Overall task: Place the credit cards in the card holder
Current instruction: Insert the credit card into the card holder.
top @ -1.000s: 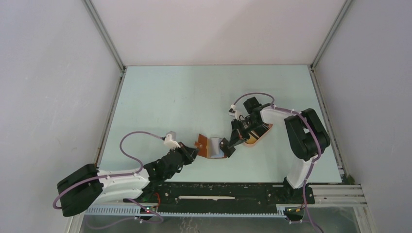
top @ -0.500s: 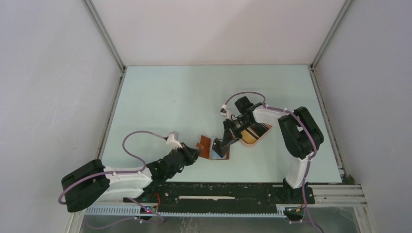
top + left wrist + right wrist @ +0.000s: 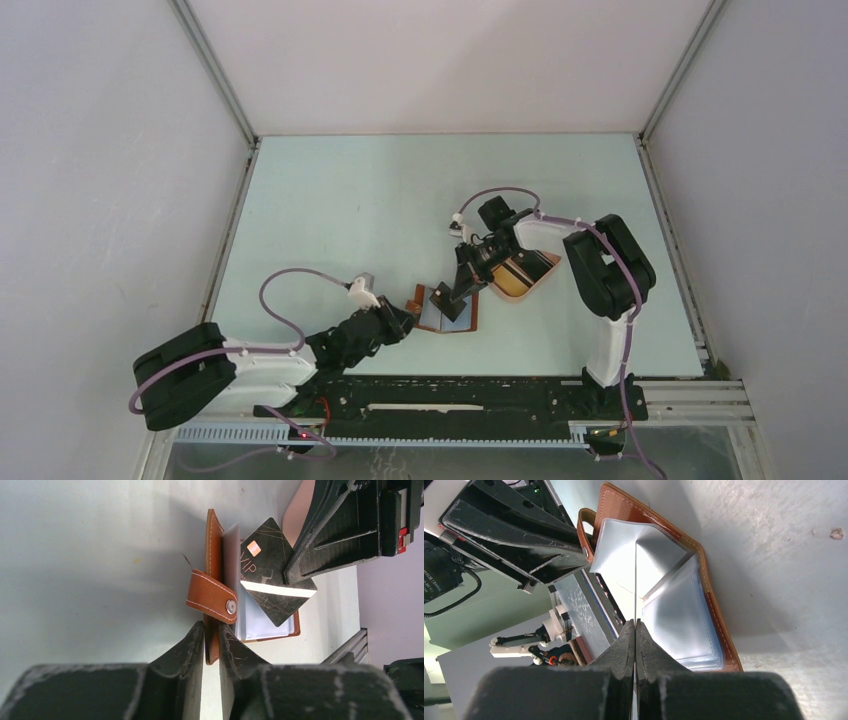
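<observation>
The card holder lies open on the table, a brown leather bifold with clear sleeves and a snap tab. My left gripper comes in from the left, its jaws close on either side of the upright cover's lower edge. My right gripper is shut on a black credit card printed VIP, held tilted with one corner over the sleeves. In the right wrist view that card shows only as a thin edge. A yellow-orange card lies in the pink tray.
The pink oval tray stands just right of the card holder, under the right arm's forearm. The black rail with both arm bases runs along the near edge. White walls close in the table on three sides.
The right gripper has carried the black card a little left, further over the holder's sleeves. The holder now lies more open. The left arm has shifted slightly right.
</observation>
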Available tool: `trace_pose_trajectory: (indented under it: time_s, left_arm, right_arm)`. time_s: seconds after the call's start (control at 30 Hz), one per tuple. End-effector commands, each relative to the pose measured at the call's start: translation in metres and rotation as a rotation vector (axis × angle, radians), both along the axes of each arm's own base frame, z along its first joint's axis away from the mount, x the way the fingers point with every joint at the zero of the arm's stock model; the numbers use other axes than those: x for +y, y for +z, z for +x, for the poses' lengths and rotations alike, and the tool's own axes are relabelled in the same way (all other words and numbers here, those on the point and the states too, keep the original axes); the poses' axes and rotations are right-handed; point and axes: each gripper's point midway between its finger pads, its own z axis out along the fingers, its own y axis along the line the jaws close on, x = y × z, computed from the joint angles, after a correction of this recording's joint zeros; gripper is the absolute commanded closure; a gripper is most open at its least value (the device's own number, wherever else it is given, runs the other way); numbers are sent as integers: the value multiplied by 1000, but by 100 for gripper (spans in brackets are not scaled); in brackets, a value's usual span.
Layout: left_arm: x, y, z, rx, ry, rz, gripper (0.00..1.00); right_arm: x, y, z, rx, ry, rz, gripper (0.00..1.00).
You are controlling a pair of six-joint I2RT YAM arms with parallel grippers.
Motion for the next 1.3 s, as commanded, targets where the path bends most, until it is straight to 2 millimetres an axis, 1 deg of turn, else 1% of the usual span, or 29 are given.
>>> trace_pose_trajectory:
  time_s: [0.0, 0.13, 0.23, 0.33, 0.4, 0.47, 0.5, 0.6, 0.67, 0.7, 0.77, 0.87, 0.93, 0.97, 1.1, 1.27]
  left_arm:
    - [-4, 16, 3, -38, -15, -7, 75]
    - [9, 18, 3, -53, 3, 37, 58]
    - [20, 26, 2, -77, 16, 61, 47]
    - [29, 41, 1, -112, 23, 64, 39]
    - [34, 47, -2, -126, 14, 67, 37]
    - [31, 59, -5, -150, -7, 31, 35]
    - [27, 66, -7, -166, -27, -1, 34]
    - [11, 89, -13, -210, -96, -107, 33]
    - [-2, 100, -18, -226, -149, -166, 33]
    - [-6, 103, -18, -225, -162, -181, 34]
    - [-14, 102, -16, -218, -173, -187, 39]
    - [-24, 99, -8, -205, -166, -167, 47]
    - [-28, 89, 0, -173, -149, -147, 50]
    - [-32, 80, 4, -146, -148, -129, 50]
    - [-44, 68, 16, -90, -142, -171, 49]
    - [-56, 48, 21, -15, -140, -184, 44]
  right_arm:
    - [9, 5, 4, -9, 8, 12, 100]
    - [8, 2, 5, -11, 7, 0, 100]
    - [7, -2, 6, -13, 5, -14, 100]
    - [7, -5, 8, -11, 4, -26, 100]
    - [7, -7, 8, -11, 5, -31, 100]
    - [8, -6, 7, -12, 8, -31, 100]
    - [8, -6, 7, -14, 11, -31, 100]
    - [9, -4, 6, -19, 16, -27, 100]
    - [10, -3, 6, -21, 20, -22, 100]
    - [11, -2, 5, -20, 22, -21, 100]
    - [11, -1, 5, -22, 25, -19, 100]
    - [12, 0, 5, -25, 27, -15, 100]
    - [12, 1, 5, -23, 28, -9, 100]
    - [12, 2, 5, -21, 27, -5, 100]
    - [11, 4, 5, -10, 25, 9, 100]
    - [11, 8, 6, 3, 21, 27, 100]
